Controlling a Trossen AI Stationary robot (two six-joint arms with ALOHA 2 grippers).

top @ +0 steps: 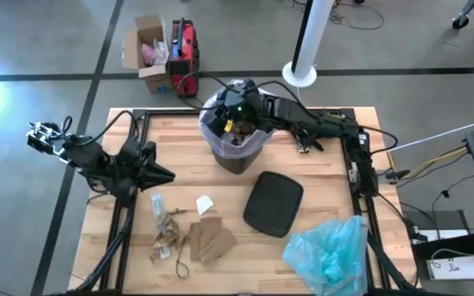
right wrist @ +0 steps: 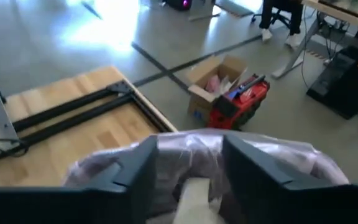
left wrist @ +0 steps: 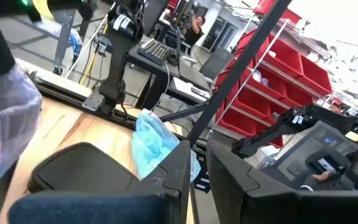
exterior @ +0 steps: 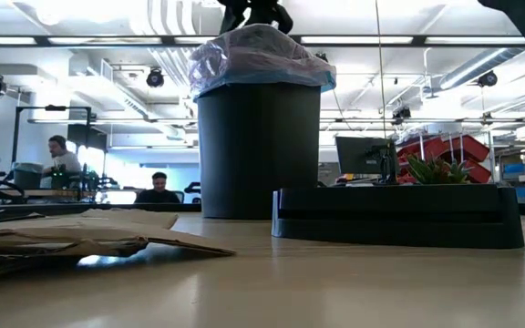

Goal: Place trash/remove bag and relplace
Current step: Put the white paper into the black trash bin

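A black bin (top: 235, 144) stands at the table's far middle, lined with the pale pink-lavender bag (top: 212, 123), whose rim folds over the bin's top (exterior: 258, 56). My right gripper (top: 234, 111) hangs open just above the bin's mouth (right wrist: 191, 155); a pale scrap (right wrist: 194, 196) shows between its fingers, and I cannot tell whether it touches them. The trash (top: 189, 234), brown paper and white scraps, lies on the table's near left. The light blue bag (top: 332, 251) lies at the near right. My left gripper (top: 164, 173) is nearly shut at the table's left, with nothing to be seen between its fingers.
A black bin lid (top: 272, 203) lies flat on the table in front of the bin. A white scrap (top: 204, 205) lies between the lid and the heap. Beyond the table, a cardboard box (top: 145, 51) and a red case (top: 185, 48) stand on the floor. People sit in the room behind (exterior: 158, 189).
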